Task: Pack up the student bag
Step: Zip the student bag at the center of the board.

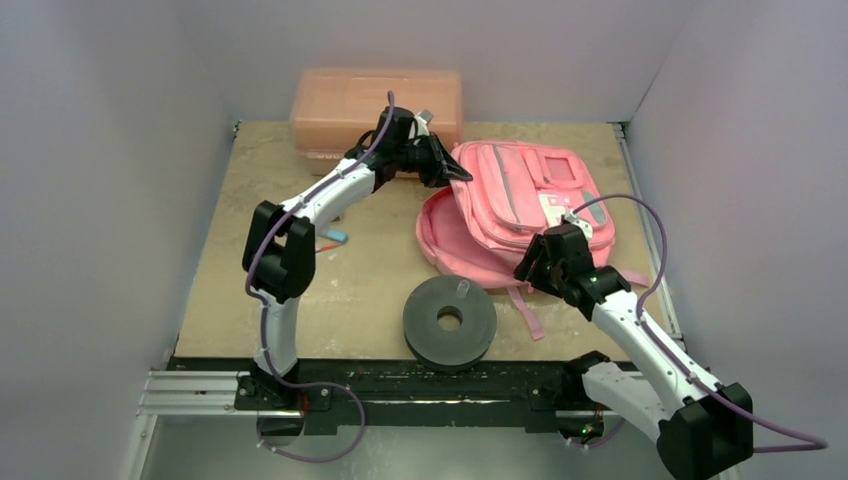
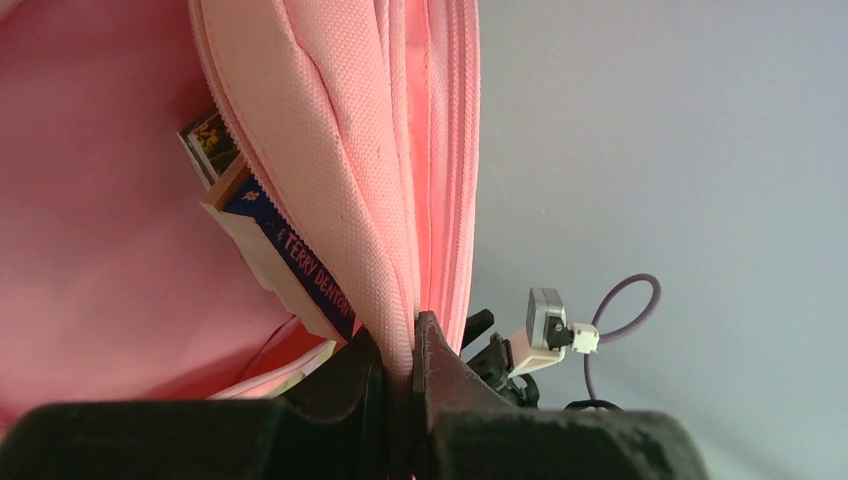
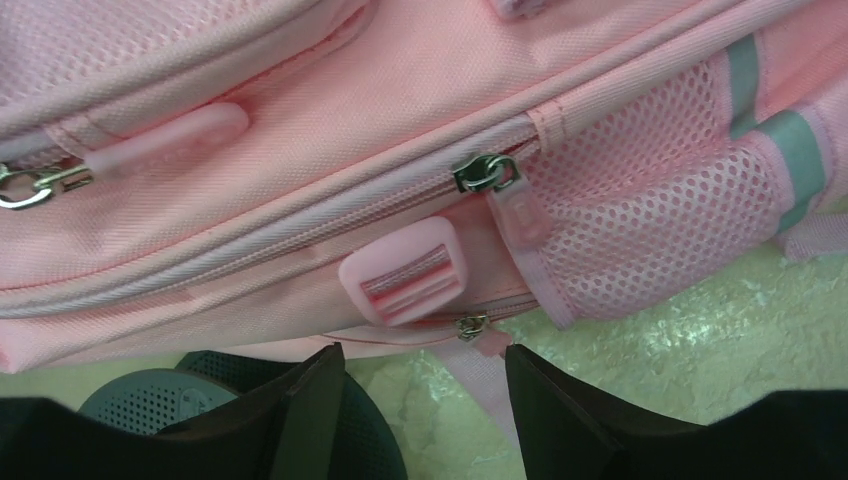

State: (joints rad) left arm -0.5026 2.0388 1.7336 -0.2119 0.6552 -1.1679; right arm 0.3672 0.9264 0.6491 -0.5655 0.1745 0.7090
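Student bag (image 1: 510,205): soft woven pink fabric, mesh side pocket, flat on bench (image 1: 380,270) far right, long axis roughly left-right. Left gripper (image 2: 412,350) pinching zip edge. Right gripper (image 3: 420,400) jaws apart beside buckle (image 3: 402,283).

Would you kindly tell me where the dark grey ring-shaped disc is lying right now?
In the top view, the disc lies flat near the front edge of the table, about midway across, just in front of the student bag.
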